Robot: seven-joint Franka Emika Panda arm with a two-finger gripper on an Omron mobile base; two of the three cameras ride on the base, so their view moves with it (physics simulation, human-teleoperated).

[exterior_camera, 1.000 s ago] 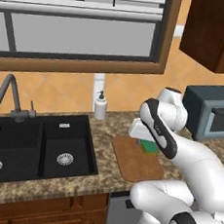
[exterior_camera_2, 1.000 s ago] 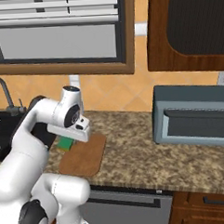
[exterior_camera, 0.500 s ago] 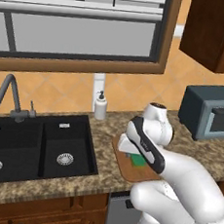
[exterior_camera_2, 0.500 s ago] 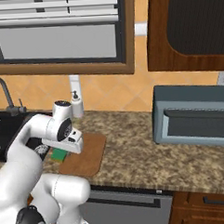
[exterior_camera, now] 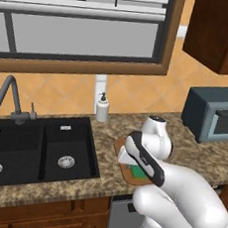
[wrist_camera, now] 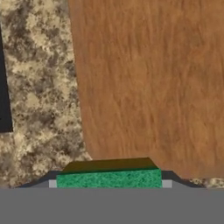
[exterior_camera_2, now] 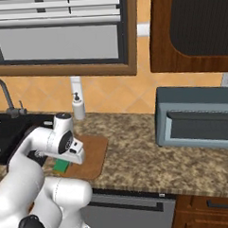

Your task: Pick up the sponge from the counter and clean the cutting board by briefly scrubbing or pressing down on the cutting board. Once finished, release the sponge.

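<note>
The reddish-brown cutting board lies on the speckled counter, just right of the sink. My gripper is down low at the board's near left corner, shut on the green sponge. In the left base view the sponge shows as a green patch under my forearm, against the cutting board. The hand view looks straight down: the sponge sits between my fingertips. Speckled counter lies to the board's left.
A black double sink with a faucet sits left of the board. A white soap dispenser stands at the back wall. A grey toaster oven stands to the right, with bare counter between it and the board.
My hand has come down with the sponge, from above the board's back part to its near left corner. The grip has stayed the same.
</note>
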